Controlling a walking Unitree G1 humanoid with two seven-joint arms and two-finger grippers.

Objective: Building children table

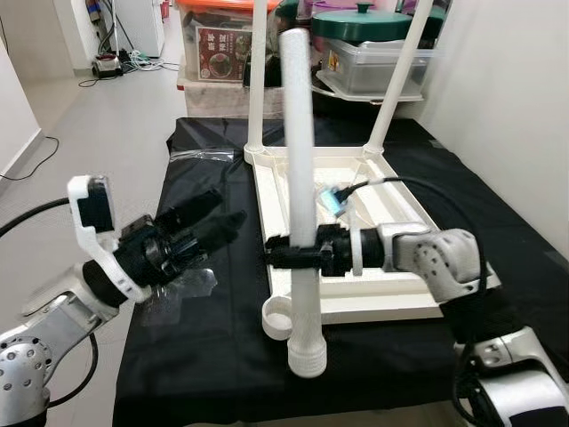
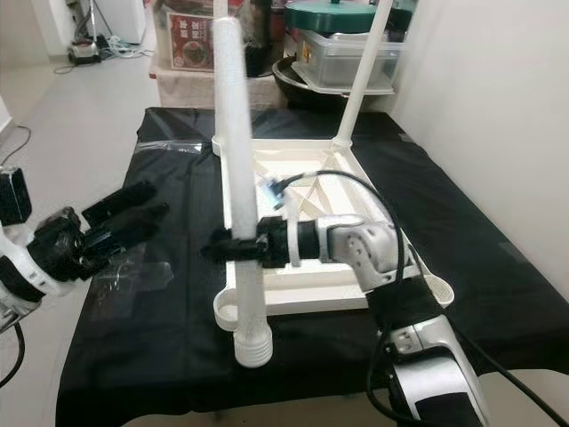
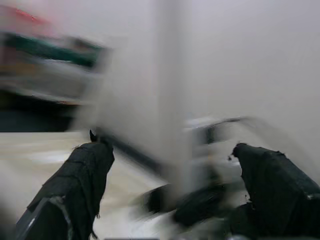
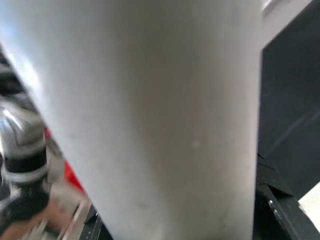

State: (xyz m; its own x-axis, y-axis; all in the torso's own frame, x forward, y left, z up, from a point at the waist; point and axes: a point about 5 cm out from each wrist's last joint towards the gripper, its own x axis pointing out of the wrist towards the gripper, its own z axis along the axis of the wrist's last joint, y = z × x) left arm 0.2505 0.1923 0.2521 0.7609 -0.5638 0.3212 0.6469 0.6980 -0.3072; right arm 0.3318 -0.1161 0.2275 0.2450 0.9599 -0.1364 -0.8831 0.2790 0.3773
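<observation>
A black cloth point(image 1: 213, 356) covers the work table, and on it lies the white tabletop point(image 1: 373, 298) of the children's table, turned underside up, with two legs point(image 1: 256, 80) already standing in its far corners. The right end effector point(image 1: 298, 253) is clamped around a third white leg point(image 1: 298, 160), holding it upright just above the empty round socket point(image 1: 278, 318) at the near left corner, threaded end point(image 1: 307, 358) downward and slightly near of the socket. The left end effector point(image 1: 209, 227) hovers to the left of that leg, fingers spread apart and holding nothing. The leg looks like a light, stiff, hollow plastic tube with a smooth, probably slippery surface; a grip low on the shaft, as now, should give good control of the threaded end, though turning it into the socket may need the second end effector higher up to steady it.
</observation>
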